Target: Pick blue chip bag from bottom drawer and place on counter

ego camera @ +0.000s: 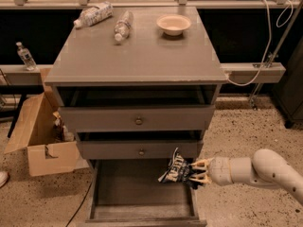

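Nearest, the bottom drawer (137, 193) is seen pulled out, and its flat grey floor shows nothing lying on it. Over its right side the gripper (194, 172) is reached in from the right on a pale arm (258, 168), and its two fingers are closed on the right edge of the blue chip bag (176, 169). The bag is held clear of the drawer floor, hanging leftward from the pinch, just in front of the middle drawer (141, 149) and close under its lower edge.

The bag is judged to be light, soft and crinkly — little force is needed, but the slick foil may be expected to slide or fold if it is held only by a corner. A hold across the crimped seam or a gathered fold would be the surer place. Because it droops, its free end could be caught on the drawer fronts as it is carried up.

Above, the upper drawer (138, 119) stands slightly open. Beyond it the counter (137, 60) is largely bare across its near half, which is judged the easiest place for setting down. At its far edge two clear bottles (93, 14) (123, 25) lie on their sides, and a small bowl (173, 24) stands to their right.
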You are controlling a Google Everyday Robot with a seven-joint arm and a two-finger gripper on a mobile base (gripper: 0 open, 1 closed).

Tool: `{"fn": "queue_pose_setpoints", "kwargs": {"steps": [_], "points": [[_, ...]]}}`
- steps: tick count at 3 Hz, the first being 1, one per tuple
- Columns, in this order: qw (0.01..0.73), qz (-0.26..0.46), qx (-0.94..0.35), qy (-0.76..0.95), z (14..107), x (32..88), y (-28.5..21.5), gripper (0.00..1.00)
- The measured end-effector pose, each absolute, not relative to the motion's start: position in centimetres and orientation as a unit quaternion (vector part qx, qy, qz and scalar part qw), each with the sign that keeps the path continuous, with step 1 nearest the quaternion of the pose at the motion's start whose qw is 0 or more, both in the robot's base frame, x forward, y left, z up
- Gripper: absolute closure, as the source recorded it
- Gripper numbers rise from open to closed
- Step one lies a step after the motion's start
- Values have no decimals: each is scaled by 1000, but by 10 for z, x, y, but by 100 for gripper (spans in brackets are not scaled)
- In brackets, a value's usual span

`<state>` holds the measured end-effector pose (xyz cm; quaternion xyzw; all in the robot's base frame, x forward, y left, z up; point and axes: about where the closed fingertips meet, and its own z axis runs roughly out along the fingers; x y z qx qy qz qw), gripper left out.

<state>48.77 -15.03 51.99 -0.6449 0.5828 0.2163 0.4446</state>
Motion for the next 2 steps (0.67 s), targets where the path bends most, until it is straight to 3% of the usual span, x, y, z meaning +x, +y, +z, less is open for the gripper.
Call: {"fn": "queue_pose_setpoints", "kwargs": {"steps": [2], "points": [[448, 199, -656, 574, 567, 492, -153, 100]]}}
